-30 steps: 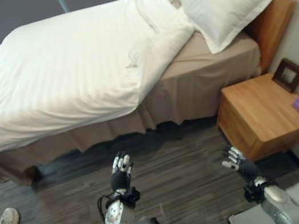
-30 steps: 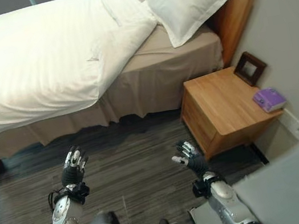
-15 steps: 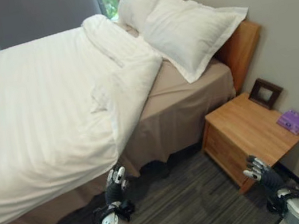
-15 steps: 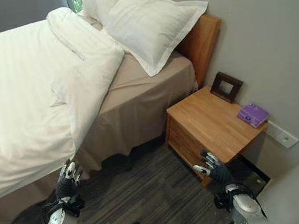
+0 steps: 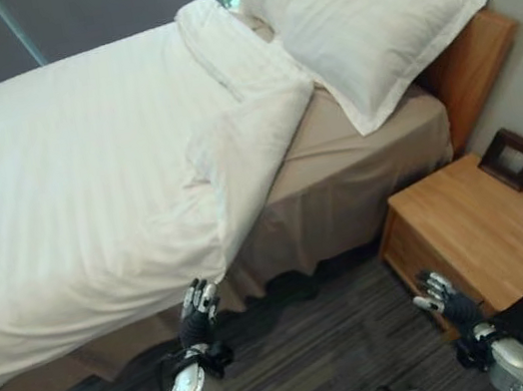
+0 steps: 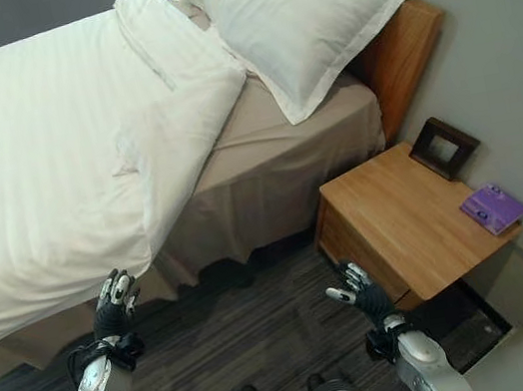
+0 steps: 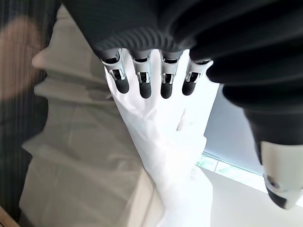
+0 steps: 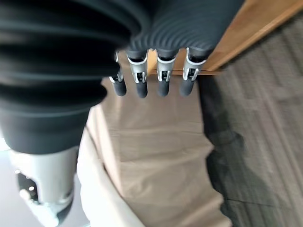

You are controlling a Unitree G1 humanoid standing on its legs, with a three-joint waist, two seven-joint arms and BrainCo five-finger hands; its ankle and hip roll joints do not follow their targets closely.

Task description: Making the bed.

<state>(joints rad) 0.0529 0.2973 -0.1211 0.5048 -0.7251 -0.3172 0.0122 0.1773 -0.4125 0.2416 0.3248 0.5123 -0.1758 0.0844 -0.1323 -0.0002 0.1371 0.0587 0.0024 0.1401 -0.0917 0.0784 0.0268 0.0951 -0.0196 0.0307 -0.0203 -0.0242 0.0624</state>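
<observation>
I'm facing the bed's side. The rumpled white striped duvet (image 5: 88,186) covers most of the mattress, one corner folded back by the two white pillows (image 5: 363,26), baring the taupe fitted sheet (image 5: 353,139). My left hand (image 5: 198,320) hovers just below the duvet's hanging edge, fingers relaxed, holding nothing. My right hand (image 5: 442,297) hangs loose and empty beside the wooden nightstand (image 5: 470,230).

A bedroom: a bed (image 5: 355,149) with a white duvet (image 5: 86,176) and pillows (image 5: 373,24) beside a wooden nightstand (image 5: 470,230) holding a picture frame (image 5: 512,157).
</observation>
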